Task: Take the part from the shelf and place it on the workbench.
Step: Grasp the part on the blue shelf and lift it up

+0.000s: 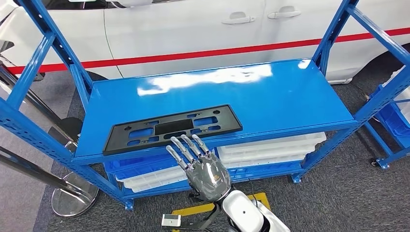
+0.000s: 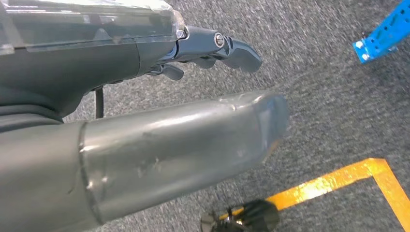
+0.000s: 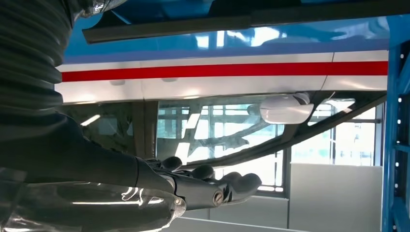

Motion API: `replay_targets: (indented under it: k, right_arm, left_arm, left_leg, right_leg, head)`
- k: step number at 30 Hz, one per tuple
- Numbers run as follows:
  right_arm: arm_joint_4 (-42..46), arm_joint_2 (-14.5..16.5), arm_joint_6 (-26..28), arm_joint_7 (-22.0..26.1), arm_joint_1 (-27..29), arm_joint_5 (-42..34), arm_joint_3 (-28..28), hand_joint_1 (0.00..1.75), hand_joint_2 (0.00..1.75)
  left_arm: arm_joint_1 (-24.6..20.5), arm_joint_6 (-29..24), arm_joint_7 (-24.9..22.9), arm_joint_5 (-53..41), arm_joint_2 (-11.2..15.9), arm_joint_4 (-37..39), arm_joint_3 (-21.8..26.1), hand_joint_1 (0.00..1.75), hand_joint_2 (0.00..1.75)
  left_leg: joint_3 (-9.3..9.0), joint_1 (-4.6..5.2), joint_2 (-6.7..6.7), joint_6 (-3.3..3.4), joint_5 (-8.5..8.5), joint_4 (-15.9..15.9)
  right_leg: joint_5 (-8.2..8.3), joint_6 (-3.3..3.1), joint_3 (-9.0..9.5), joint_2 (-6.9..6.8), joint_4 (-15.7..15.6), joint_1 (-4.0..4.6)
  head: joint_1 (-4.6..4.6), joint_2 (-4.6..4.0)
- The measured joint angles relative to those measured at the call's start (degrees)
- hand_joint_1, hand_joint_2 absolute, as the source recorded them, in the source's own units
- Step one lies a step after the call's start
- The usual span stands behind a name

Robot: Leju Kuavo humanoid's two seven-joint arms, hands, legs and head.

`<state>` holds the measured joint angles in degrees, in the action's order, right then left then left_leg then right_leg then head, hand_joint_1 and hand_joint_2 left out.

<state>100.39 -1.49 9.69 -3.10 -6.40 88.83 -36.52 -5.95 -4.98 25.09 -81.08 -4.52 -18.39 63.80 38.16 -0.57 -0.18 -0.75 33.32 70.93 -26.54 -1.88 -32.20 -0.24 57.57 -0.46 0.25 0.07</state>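
Lying flat on the blue shelf (image 1: pixel 290 96), toward its near left edge: the black part (image 1: pixel 173 128), a long plate with cut-outs, its near rim close to the shelf's front lip. Seen from the right wrist as a dark strip (image 3: pixel 241 21) along the shelf edge.

Raised just in front of that near edge, a little right of the part's middle: the right hand (image 1: pixel 203 169), back of the hand facing up, fingers (image 1: pixel 186 147) stretched out and slightly apart, tips at the plate's near rim, holding nothing. Contact between tips and plate impossible to tell.

Hanging over grey carpet: the left hand (image 2: pixel 145 145), thumb straight, fingers (image 2: pixel 227 46) loosely extended, nothing in its hold. Close by on the floor, an orange tape line (image 2: pixel 338 179).

Stacked on the lower level beneath the shelf: white trays (image 1: pixel 270 147) and blue bins (image 1: pixel 133 166). Behind the shelf, a white car (image 1: pixel 193 34) with a red stripe along its doors. At the near left, a metal stand base (image 1: pixel 72 193).
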Motion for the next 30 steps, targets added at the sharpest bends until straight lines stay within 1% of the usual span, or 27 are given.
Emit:
replay_targets:
  k: [1, 2, 3, 4, 5, 6, 7, 9, 11, 12, 13, 14, 15, 16, 17, 18, 19, 20, 21, 22, 23, 24, 26, 27, 28, 29, 30]
  right_arm:
    - [0.0, 0.0, 0.0, 0.1, 0.0, 0.0, 0.0, 0.0, 1.75]
    - [0.0, 0.0, -0.1, 0.3, 0.1, 0.0, 0.0, 0.0, 1.75]
    - [0.0, 0.0, -0.3, 0.4, 0.1, 0.0, 0.0, 0.0, 1.75]
    - [0.0, 0.0, -0.6, 0.5, 0.1, 0.0, 0.0, 0.0, 1.75]
    - [0.0, 0.0, -0.9, 0.6, 0.0, 0.0, 0.0, 0.0, 1.75]
    - [-0.1, 0.0, -1.4, 0.6, 0.0, 0.0, 0.0, 0.0, 1.75]
    - [-0.2, 0.0, -1.9, 0.6, -0.1, 0.0, 0.0, 0.0, 1.75]
    - [-0.7, 0.0, -2.6, 0.7, -0.4, 0.0, 0.0, 0.0, 1.75]
    - [-1.6, 0.0, -3.1, 0.6, -0.8, -0.1, 0.0, 0.0, 1.75]
    - [-2.2, 0.0, -3.3, 0.6, -1.1, -0.1, 0.0, 0.0, 1.75]
    - [-2.9, 0.0, -3.4, 0.6, -1.4, -0.1, 0.0, 0.0, 1.75]
    - [-3.8, 0.0, -3.5, 0.6, -1.6, -0.1, 0.0, 0.0, 1.75]
    - [-4.8, 0.0, -3.5, 0.6, -1.8, -0.1, 0.0, 0.0, 1.75]
    - [-5.8, 0.0, -3.5, 0.6, -1.9, -0.1, 0.0, 0.0, 1.75]
    - [-6.7, 0.0, -3.5, 0.5, -1.9, -0.1, -0.1, 0.0, 1.75]
    - [-7.5, 0.0, -3.5, 0.5, -2.0, -0.1, -0.1, 0.0, 1.75]
    - [-8.2, 0.0, -3.5, 0.5, -2.1, -0.1, -0.1, 0.0, 1.75]
    - [-8.8, 0.0, -3.5, 0.5, -2.3, -0.2, -0.2, 0.0, 1.75]
    - [-9.3, 0.0, -3.6, 0.5, -2.6, -0.2, -0.2, 0.0, 1.75]
    - [-9.8, 0.1, -3.7, 0.5, -2.8, -0.2, -0.2, 0.0, 1.75]
    - [-10.2, 0.1, -3.9, 0.5, -3.0, -0.3, -0.3, 0.0, 1.75]
    - [-10.6, 0.1, -4.0, 0.5, -3.2, -0.4, -0.3, 0.0, 1.75]
    - [-11.5, 0.3, -4.3, 0.5, -3.5, -0.7, -0.5, 0.0, 1.75]
    - [-12.0, 0.4, -4.3, 0.5, -3.7, -0.9, -0.5, 0.0, 1.75]
    - [-12.6, 0.6, -4.3, 0.4, -4.0, -1.2, -0.6, 0.0, 1.75]
    - [-13.2, 0.7, -4.3, 0.3, -4.2, -1.5, -0.7, 0.0, 1.75]
    - [-13.9, 0.8, -4.2, 0.2, -4.4, -1.8, -0.7, 0.0, 1.75]
  left_arm:
    - [0.1, 0.0, 0.0, 0.0, 0.2, 0.1, 0.0, 0.0, 0.0]
    - [0.1, 0.0, 0.0, 0.0, 0.3, 0.1, 0.0, 0.0, 0.0]
    - [0.2, 0.0, 0.0, -0.1, 0.4, 0.2, 0.0, 0.0, 0.0]
    - [0.2, -0.1, 0.0, -0.1, 0.5, 0.3, 0.0, 0.0, 0.0]
    - [0.1, -0.1, -0.1, -0.1, 0.6, 0.4, 0.0, 0.0, 0.0]
    - [0.1, -0.1, -0.1, -0.1, 0.7, 0.5, 0.0, 0.0, 0.0]
    - [0.0, -0.1, -0.2, -0.1, 0.8, 0.6, 0.0, 0.0, 0.0]
    - [-0.1, 0.0, -0.4, -0.1, 1.0, 0.8, 0.0, 0.0, 0.0]
    - [-0.1, 0.0, -0.5, -0.1, 1.2, 0.9, 0.0, 0.0, 0.0]
    - [-0.2, 0.0, -0.5, -0.2, 1.3, 1.0, 0.0, 0.0, 0.0]
    - [-0.3, 0.1, -0.6, -0.2, 1.3, 1.0, 0.0, 0.0, 0.0]
    - [-0.5, 0.1, -0.6, -0.2, 1.4, 1.0, 0.0, 0.0, 0.0]
    - [-0.5, 0.1, -0.7, -0.2, 1.5, 1.1, 0.0, 0.0, 0.0]
    - [-0.6, 0.1, -0.8, -0.2, 1.7, 1.2, 0.0, 0.0, 0.0]
    - [-0.6, 0.2, -0.8, -0.3, 1.8, 1.3, 0.0, 0.0, 0.0]
    - [-0.6, 0.2, -0.9, -0.3, 1.8, 1.4, 0.0, 0.0, 0.0]
    - [-0.6, 0.2, -0.9, -0.3, 1.9, 1.5, 0.0, 0.0, 0.0]
    - [-0.6, 0.2, -1.0, -0.3, 1.9, 1.5, 0.0, 0.0, 0.0]
    - [-0.7, 0.2, -1.0, -0.3, 2.0, 1.6, 0.0, 0.0, 0.0]
    - [-0.7, 0.2, -1.0, -0.3, 2.0, 1.8, 0.0, 0.0, 0.0]
    - [-0.8, 0.2, -1.1, -0.3, 2.1, 1.9, 0.0, 0.0, 0.0]
    - [-0.8, 0.2, -1.1, -0.3, 2.2, 1.9, 0.0, 0.0, 0.0]
    - [-1.0, 0.4, -1.2, -0.3, 2.5, 2.0, 0.0, 0.0, 0.0]
    - [-1.1, 0.5, -1.2, -0.3, 2.6, 2.1, 0.0, 0.0, 0.0]
    - [-1.1, 0.6, -1.3, -0.3, 2.8, 2.2, 0.0, 0.0, 0.0]
    - [-1.2, 0.7, -1.3, -0.2, 2.9, 2.3, 0.0, 0.0, 0.0]
    - [-1.1, 0.8, -1.3, -0.2, 3.1, 2.4, 0.0, 0.0, 0.0]
  left_leg:
    - [1.7, -0.11, 0.0, -0.21, 0.5, 2.7]
    - [2.43, -0.2, 0.01, -0.36, -0.2, 3.3]
    - [1.96, -0.3, 0.02, -0.43, -2.04, 1.5]
    - [0.41, -0.4, 0.05, -0.45, -4.65, -2.3]
    - [-1.36, -0.42, 0.07, -0.4, -6.56, -6.3]
    - [-2.82, -0.36, 0.06, -0.18, -7.82, -9.6]
    - [-3.66, -0.25, 0.04, 0.11, -8.29, -11.6]
    - [-3.79, -0.03, -0.04, 0.89, -7.97, -12.3]
    - [-4.06, -0.14, -0.06, 1.66, -7.99, -12.7]
    - [-4.29, -0.2, -0.06, 2.05, -7.98, -12.9]
    - [-4.52, -0.24, -0.05, 2.39, -7.92, -13.1]
    - [-4.66, -0.18, -0.03, 2.66, -7.78, -13.1]
    - [-4.77, -0.11, -0.02, 2.85, -7.61, -13.1]
    - [-4.93, -0.02, -0.04, 2.96, -7.44, -13.0]
    - [-5.18, 0.07, -0.08, 3.01, -7.23, -13.0]
    - [-5.53, 0.14, -0.15, 3.0, -6.98, -13.0]
    - [-5.99, 0.21, -0.23, 2.95, -6.71, -13.0]
    - [-6.36, 0.26, -0.28, 2.88, -6.42, -13.0]
    - [-6.66, 0.39, -0.34, 2.7, -6.11, -12.9]
    - [-6.83, 0.45, -0.35, 2.46, -5.88, -12.9]
    - [-6.87, 0.44, -0.33, 2.18, -5.7, -13.0]
    - [-6.98, 0.45, -0.32, 1.86, -5.59, -13.1]
    - [-7.16, 0.42, -0.22, 1.24, -5.16, -13.0]
    - [-6.83, 0.4, -0.19, 0.96, -4.44, -11.9]
    - [-5.82, 0.35, -0.16, 0.68, -3.21, -9.5]
    - [-4.17, 0.19, -0.14, 0.44, -1.69, -6.2]
    - [-1.93, 0.03, -0.15, 0.17, -0.12, -2.2]
  right_leg:
    - [-0.15, 0.0, 0.1, 0.03, 0.0, 0.0]
    - [-0.34, 0.06, 0.26, 0.08, 0.1, -0.02]
    - [-0.58, 0.18, 0.52, 0.13, 0.1, -0.06]
    - [-0.9, 0.37, 0.86, 0.16, 0.3, -0.11]
    - [-1.25, 0.62, 1.15, 0.18, 0.4, -0.06]
    - [-1.55, 0.93, 1.27, 0.21, 0.6, 0.02]
    - [-1.77, 1.24, 1.27, 0.23, 0.7, 0.1]
    - [-1.92, 1.83, 1.17, 0.25, 0.6, 0.21]
    - [-2.37, 2.45, 1.14, 0.24, 1.0, 0.12]
    - [-3.19, 2.74, 0.51, 0.24, 2.5, 0.06]
    - [-4.53, 2.97, -0.91, 0.25, 5.3, -0.02]
    - [-6.15, 3.11, -3.03, 0.25, 9.1, -0.08]
    - [-7.59, 3.22, -5.53, 0.24, 13.3, -0.1]
    - [-8.22, 3.25, -7.65, 0.24, 16.5, -0.12]
    - [-7.63, 3.19, -8.82, 0.24, 17.6, -0.13]
    - [-5.86, 3.02, -8.8, 0.24, 16.5, -0.1]
    - [-3.29, 2.7, -7.66, 0.24, 13.2, -0.02]
    - [-0.88, 2.23, -5.96, 0.24, 9.0, 0.13]
    - [0.74, 1.8, -4.38, 0.22, 5.3, 0.31]
    - [1.56, 1.45, -3.31, 0.21, 2.8, 0.51]
    - [1.58, 1.19, -2.85, 0.21, 1.6, 0.67]
    - [1.4, 1.07, -2.78, 0.23, 1.4, 0.79]
    - [1.45, 0.64, -2.27, 0.3, 0.8, 0.44]
    - [1.46, 0.33, -1.83, 0.27, 0.3, 0.23]
    - [1.43, 0.02, -1.37, 0.22, 0.0, 0.01]
    - [1.28, -0.21, -1.06, 0.18, -0.2, 0.03]
    - [1.09, -0.38, -0.87, 0.14, -0.2, 0.05]
  head:
    - [-0.01, 0.0]
    - [-0.01, 0.0]
    - [-0.01, 0.0]
    - [-0.01, 0.0]
    - [-0.01, 0.0]
    - [0.0, 0.0]
    - [0.0, 0.0]
    - [0.0, 0.0]
    - [0.0, 0.0]
    - [0.0, 0.0]
    - [0.01, 0.0]
    - [0.01, 0.0]
    - [0.01, 0.0]
    - [0.01, 0.0]
    - [0.01, 0.0]
    - [0.01, 0.0]
    - [0.01, 0.0]
    - [0.01, 0.0]
    - [0.02, 0.0]
    - [0.02, 0.0]
    - [0.03, 0.0]
    - [0.03, 0.0]
    - [0.02, 0.0]
    - [0.01, 0.0]
    - [0.01, 0.0]
    - [0.01, 0.0]
    - [0.01, 0.0]
